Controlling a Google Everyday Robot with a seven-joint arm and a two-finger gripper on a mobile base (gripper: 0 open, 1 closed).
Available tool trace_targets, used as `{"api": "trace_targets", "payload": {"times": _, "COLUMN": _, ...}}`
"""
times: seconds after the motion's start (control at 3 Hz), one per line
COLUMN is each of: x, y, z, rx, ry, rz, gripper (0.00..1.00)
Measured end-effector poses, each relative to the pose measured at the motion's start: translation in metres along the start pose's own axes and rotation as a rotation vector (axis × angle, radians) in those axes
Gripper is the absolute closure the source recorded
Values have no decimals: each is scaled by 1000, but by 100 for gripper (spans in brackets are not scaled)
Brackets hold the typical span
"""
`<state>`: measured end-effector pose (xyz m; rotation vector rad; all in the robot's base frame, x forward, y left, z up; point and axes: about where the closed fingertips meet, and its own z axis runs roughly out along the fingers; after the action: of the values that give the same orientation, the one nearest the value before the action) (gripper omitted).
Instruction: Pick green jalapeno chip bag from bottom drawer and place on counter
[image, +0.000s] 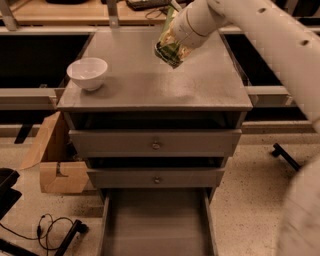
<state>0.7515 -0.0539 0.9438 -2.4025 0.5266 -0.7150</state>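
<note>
The gripper (176, 36) hung over the counter (150, 87), jaws clamped on the green jalapeno chip bag (169, 52) between them; it wanted lowering straight to the top beneath, clear of the white bowl (87, 73), before letting go

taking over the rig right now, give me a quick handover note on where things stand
Gripper: over the back of the counter, right of centre, shut on the green jalapeno chip bag.
Bag: out of the bottom drawer, held tilted; cannot tell whether its lower corner touches the counter.
Drawer: pulled open.
White bowl: on the counter's left side, well apart from the bag.
Done: the pick from the drawer.
Left: set the bag down on the counter and release it.
</note>
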Motion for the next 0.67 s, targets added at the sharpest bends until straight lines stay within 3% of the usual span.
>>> {"api": "trace_targets", "payload": {"times": 0.33, "x": 26, "y": 0, "z": 47, "rx": -9, "ry": -29, "rz": 49, "gripper": 100}}
{"api": "trace_targets", "payload": {"times": 0.67, "x": 50, "y": -10, "z": 33, "rx": 29, "ry": 15, "rz": 64, "gripper": 83}}
